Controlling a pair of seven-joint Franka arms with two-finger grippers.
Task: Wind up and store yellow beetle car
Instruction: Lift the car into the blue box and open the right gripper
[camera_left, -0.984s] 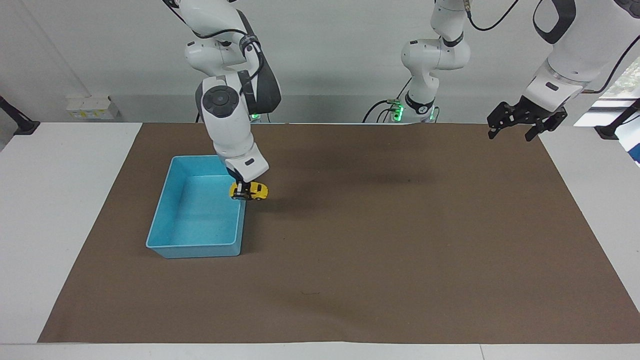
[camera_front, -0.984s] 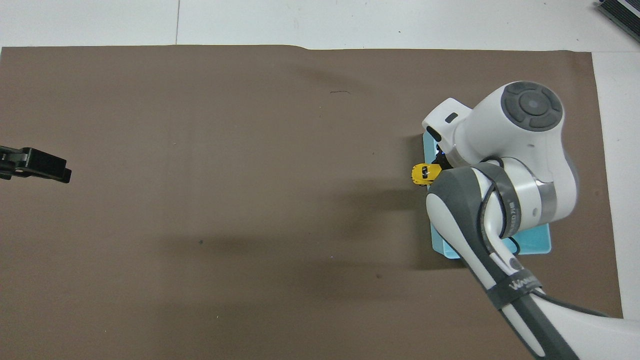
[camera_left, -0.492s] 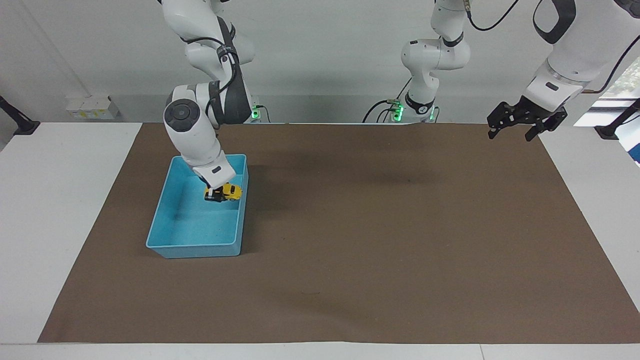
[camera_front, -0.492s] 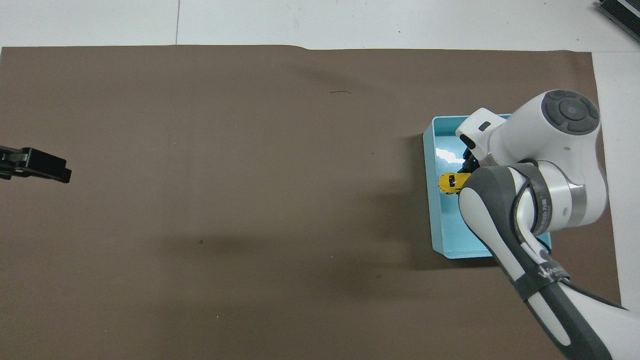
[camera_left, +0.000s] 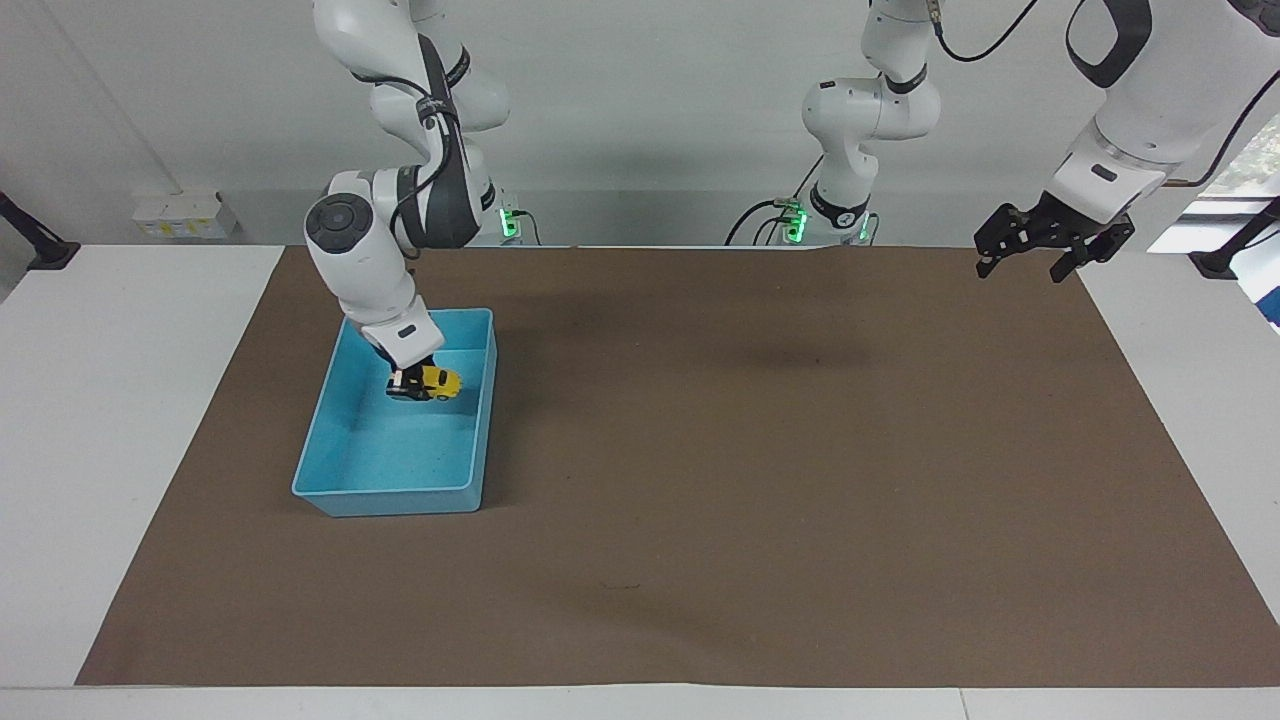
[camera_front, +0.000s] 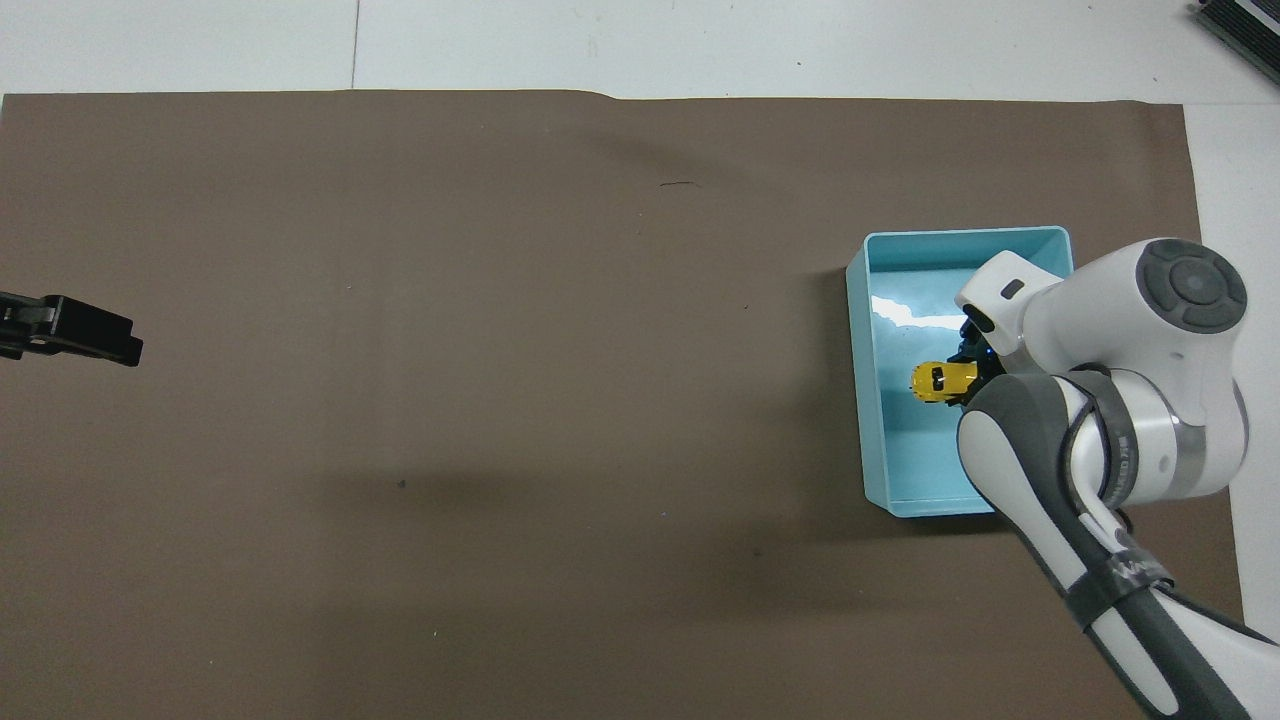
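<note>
The yellow beetle car (camera_left: 436, 381) (camera_front: 942, 381) hangs inside the outline of the light-blue tray (camera_left: 391, 490) (camera_front: 866, 420), over the half nearer the robots. My right gripper (camera_left: 408, 386) is shut on one end of the car, and the arm's wrist hides its fingers in the overhead view. Whether the car's wheels touch the tray floor I cannot tell. My left gripper (camera_left: 1022, 268) (camera_front: 100, 338) waits open in the air over the middle of the brown mat's edge at the left arm's end, with nothing in it.
A brown mat (camera_left: 760, 480) covers most of the white table. The tray stands on it toward the right arm's end and holds nothing else. A grey box (camera_front: 1240, 25) lies at the table's corner farthest from the robots.
The right gripper has carried the car from over the tray's inner rim to over the tray's inside, and a little lower. The left arm has not moved.
</note>
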